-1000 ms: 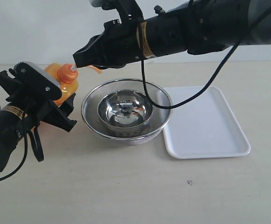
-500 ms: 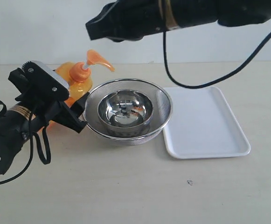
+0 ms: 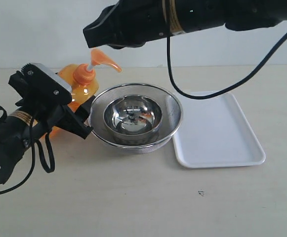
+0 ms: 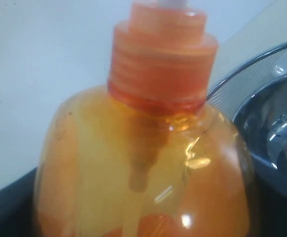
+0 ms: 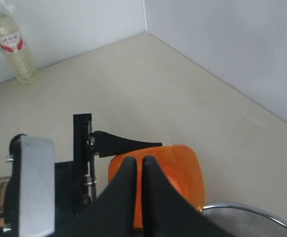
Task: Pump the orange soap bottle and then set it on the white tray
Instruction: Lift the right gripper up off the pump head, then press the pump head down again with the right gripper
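The orange soap bottle (image 3: 80, 88) stands upright at the left, right beside the steel bowls, its orange pump head (image 3: 102, 58) raised on the white stem. My left gripper (image 3: 76, 107) is shut on the bottle's body. The bottle (image 4: 143, 163) fills the left wrist view, with a dark finger (image 4: 7, 207) at its side. My right gripper (image 3: 89, 35) hangs shut just above the pump head (image 5: 183, 170), its tips (image 5: 136, 160) pressed together and holding nothing. The white tray (image 3: 222, 160) lies flat at the right of the bowls.
A steel mesh bowl (image 3: 170, 106) with a smaller steel bowl (image 3: 132, 116) inside it sits between the bottle and the tray, its rim (image 4: 262, 59) close to the bottle. A clear drink bottle (image 5: 10, 42) stands far off by the wall.
My right gripper has lifted off the pump and now hovers above it. The pump head has sprung up. My left gripper has shifted the bottle right, toward the bowls.
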### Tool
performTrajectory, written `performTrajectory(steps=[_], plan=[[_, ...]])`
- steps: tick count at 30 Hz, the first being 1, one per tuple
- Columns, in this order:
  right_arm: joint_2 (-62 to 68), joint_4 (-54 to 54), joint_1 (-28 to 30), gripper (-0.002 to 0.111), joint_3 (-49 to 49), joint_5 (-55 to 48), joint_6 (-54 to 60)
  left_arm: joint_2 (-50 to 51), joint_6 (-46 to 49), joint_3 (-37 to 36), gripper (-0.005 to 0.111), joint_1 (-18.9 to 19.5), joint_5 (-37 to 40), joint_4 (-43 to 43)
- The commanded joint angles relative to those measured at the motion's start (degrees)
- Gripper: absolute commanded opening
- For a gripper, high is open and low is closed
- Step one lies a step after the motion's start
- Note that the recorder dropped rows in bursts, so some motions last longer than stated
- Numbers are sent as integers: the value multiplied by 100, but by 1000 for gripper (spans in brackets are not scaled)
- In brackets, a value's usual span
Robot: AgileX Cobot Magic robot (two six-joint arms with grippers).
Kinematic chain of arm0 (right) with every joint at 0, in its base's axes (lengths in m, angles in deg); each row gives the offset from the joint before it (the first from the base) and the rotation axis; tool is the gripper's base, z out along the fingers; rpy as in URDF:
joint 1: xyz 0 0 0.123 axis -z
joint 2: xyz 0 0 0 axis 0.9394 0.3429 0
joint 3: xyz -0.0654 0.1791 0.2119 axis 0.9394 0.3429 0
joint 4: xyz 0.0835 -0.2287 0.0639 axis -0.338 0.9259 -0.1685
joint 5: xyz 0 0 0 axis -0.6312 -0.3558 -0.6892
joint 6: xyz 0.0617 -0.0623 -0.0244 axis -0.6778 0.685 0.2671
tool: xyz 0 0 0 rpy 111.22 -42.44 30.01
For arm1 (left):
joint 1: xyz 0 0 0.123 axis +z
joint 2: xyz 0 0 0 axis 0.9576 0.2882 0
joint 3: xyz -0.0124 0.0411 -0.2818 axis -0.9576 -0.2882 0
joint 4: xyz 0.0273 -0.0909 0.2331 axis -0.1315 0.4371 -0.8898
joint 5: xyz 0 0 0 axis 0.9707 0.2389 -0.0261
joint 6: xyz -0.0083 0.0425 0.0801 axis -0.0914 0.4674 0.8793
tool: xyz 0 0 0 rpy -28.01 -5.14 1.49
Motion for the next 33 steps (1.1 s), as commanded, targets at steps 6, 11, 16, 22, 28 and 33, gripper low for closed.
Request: performTrajectory(steps=[6,11,16,22,28,33], plan=[[261,-16,-8,1,13,-155,81,-15,-168,10,5,-39,79,4],[286,-16,3,1,13,-196,100,-15,-168,10,5,-39,79,4],[358,-16,3,1,13,-40,25,-15,-168,10,5,-39,79,4],[633,-16,3,1,13,186,-51,-15,-198,10,5,-39,104,-119],[816,-16,-119,1,13,216,-49,-15,-198,10,5,-39,92,-120],[899,-16,-273,1,13,-14,-13,-15,-221,10,5,-39,92,-159]])
